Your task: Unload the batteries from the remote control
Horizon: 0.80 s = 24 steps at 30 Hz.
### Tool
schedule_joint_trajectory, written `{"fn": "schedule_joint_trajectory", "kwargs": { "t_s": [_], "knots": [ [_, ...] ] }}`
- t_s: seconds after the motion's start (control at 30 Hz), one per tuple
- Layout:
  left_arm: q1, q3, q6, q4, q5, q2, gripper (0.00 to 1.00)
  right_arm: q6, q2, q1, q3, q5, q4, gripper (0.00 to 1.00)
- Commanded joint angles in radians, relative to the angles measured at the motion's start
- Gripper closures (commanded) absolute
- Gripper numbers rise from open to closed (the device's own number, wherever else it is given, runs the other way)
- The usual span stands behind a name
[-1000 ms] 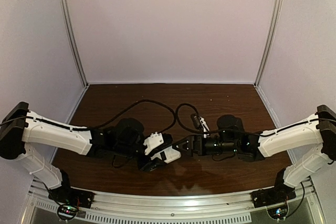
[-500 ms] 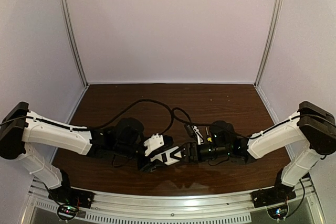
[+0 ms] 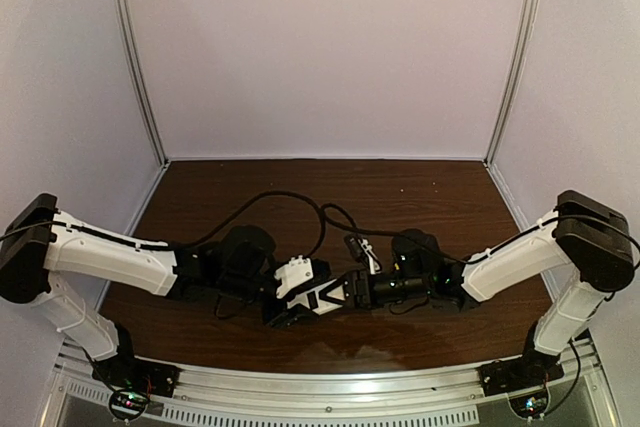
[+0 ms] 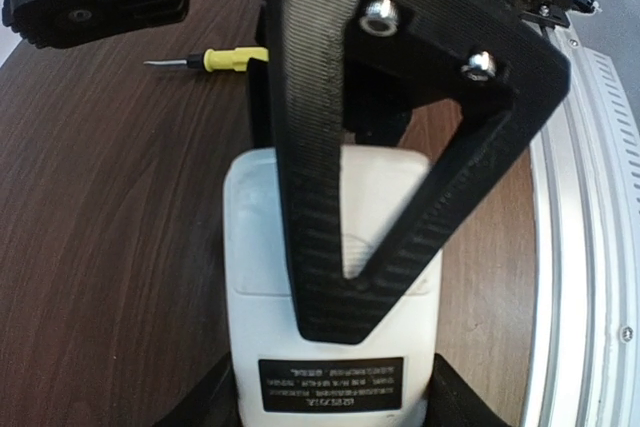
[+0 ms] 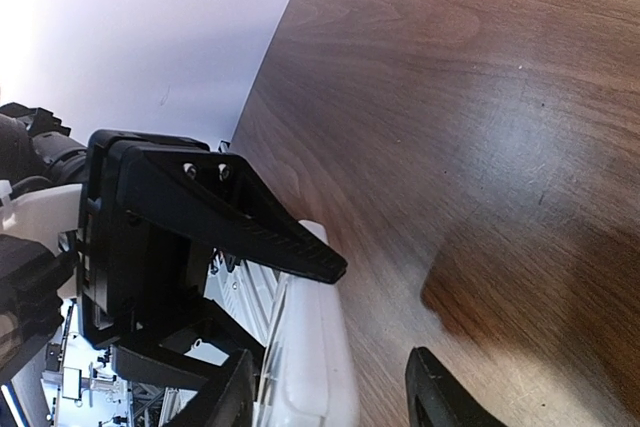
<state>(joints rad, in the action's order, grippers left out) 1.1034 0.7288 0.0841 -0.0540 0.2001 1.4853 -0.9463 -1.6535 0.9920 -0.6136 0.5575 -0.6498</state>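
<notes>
The white remote control (image 4: 330, 337) lies back-up, its black label toward the camera, held by its sides between the fingers of my left gripper (image 4: 330, 409). It shows small in the top view (image 3: 322, 298), where my left gripper (image 3: 303, 303) is just above the table. My right gripper (image 3: 345, 292) is open at the remote's far end. One of its black fingers (image 4: 320, 197) lies over the remote's back. In the right wrist view the remote's edge (image 5: 320, 367) sits between my right gripper's (image 5: 335, 399) spread fingers. The batteries are hidden.
A yellow-handled screwdriver (image 4: 235, 59) lies on the brown table beyond the remote. Black cables (image 3: 290, 202) loop over the table behind both wrists. A metal rail (image 4: 590, 247) runs along the near edge. White walls enclose the back and sides.
My right arm has moved left, bringing its open fingers up to and over the remote. The left arm and the remote have hardly moved.
</notes>
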Motion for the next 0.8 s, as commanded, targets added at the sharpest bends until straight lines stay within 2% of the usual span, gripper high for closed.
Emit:
{"fn": "schedule_joint_trajectory", "kwargs": {
  "t_s": [0.0, 0.23, 0.33, 0.6, 0.7, 0.73, 0.77],
  "knots": [
    [0.006, 0.025, 0.026, -0.058, -0.034, 0.018, 0.97, -0.009, -0.024, -0.003, -0.018, -0.013, -0.007, 0.5],
    [0.006, 0.03, 0.032, -0.063, -0.059, 0.037, 0.95, -0.02, -0.048, -0.001, -0.017, -0.005, -0.03, 0.6],
    [0.006, 0.033, 0.034, -0.067, -0.068, 0.046, 0.93, -0.026, -0.065, 0.0, -0.02, 0.002, -0.044, 0.68],
    [0.004, 0.026, 0.037, -0.089, -0.12, 0.056, 0.79, -0.034, -0.105, 0.0, -0.029, 0.012, -0.064, 0.87],
    [0.005, 0.017, 0.039, -0.102, -0.138, 0.053, 0.67, -0.04, -0.11, 0.001, -0.026, 0.015, -0.083, 0.99],
    [0.005, 0.012, 0.039, -0.109, -0.144, 0.051, 0.59, -0.041, -0.109, 0.0, -0.025, 0.015, -0.087, 1.0],
    [0.005, 0.006, 0.039, -0.115, -0.146, 0.048, 0.46, -0.042, -0.108, 0.0, -0.023, 0.015, -0.09, 1.0]
  ]
}}
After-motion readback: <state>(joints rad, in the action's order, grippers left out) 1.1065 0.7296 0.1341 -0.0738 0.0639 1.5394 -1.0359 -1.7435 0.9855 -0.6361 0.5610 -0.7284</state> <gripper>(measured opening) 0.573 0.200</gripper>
